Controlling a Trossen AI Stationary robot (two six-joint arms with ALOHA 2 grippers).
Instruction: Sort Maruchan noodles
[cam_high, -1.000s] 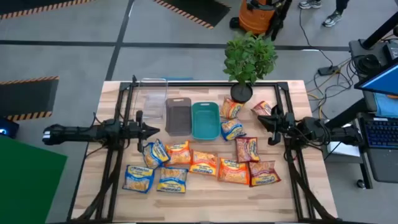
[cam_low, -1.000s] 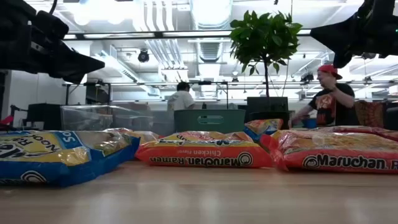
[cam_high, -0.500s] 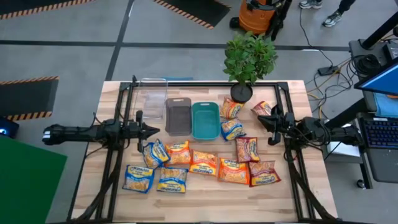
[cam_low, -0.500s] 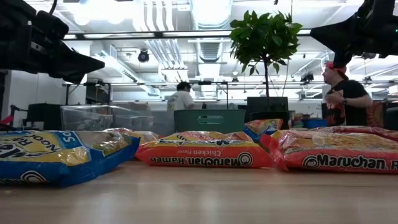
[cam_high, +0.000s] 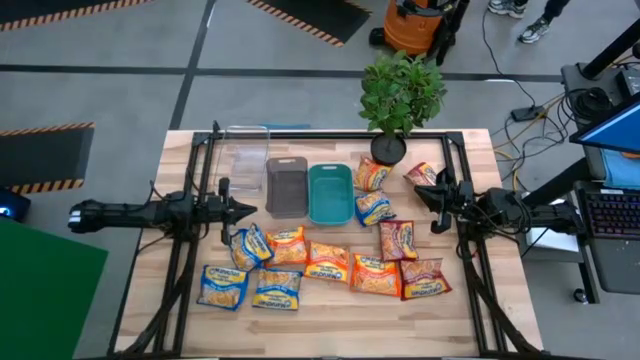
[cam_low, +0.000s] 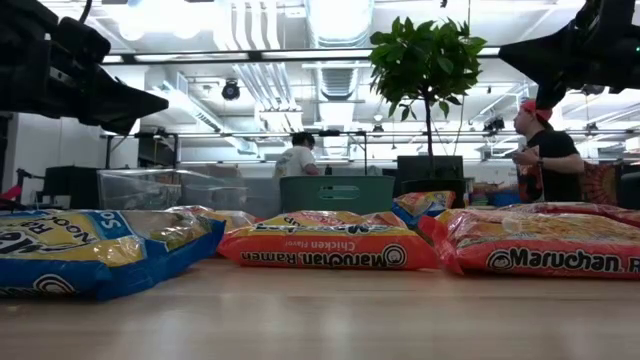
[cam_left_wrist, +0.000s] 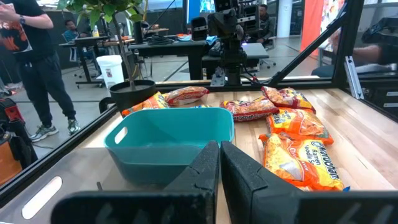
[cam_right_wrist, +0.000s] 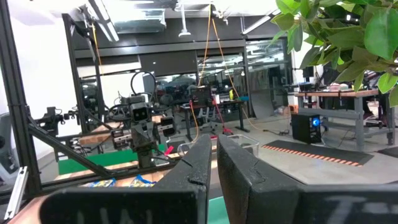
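Flat plastic Maruchan noodles packets (cam_high: 325, 262) in blue-and-yellow, orange and red wrappers lie scattered over the front and right of the light wooden table (cam_high: 470, 150), beside the teal plastic bin (cam_high: 330, 193); the grey bin (cam_high: 286, 185) and the clear bin (cam_high: 246, 150) stand further left. Left gripper (cam_high: 247, 210) hovers at the left side, fingers closed together, empty. Right gripper (cam_high: 422, 196) hovers at the right, likewise closed and empty.

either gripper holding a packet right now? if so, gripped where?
Nothing is held. The left gripper and right gripper are both shut on nothing, raised at the table's sides. The noodle packets all lie on the table.
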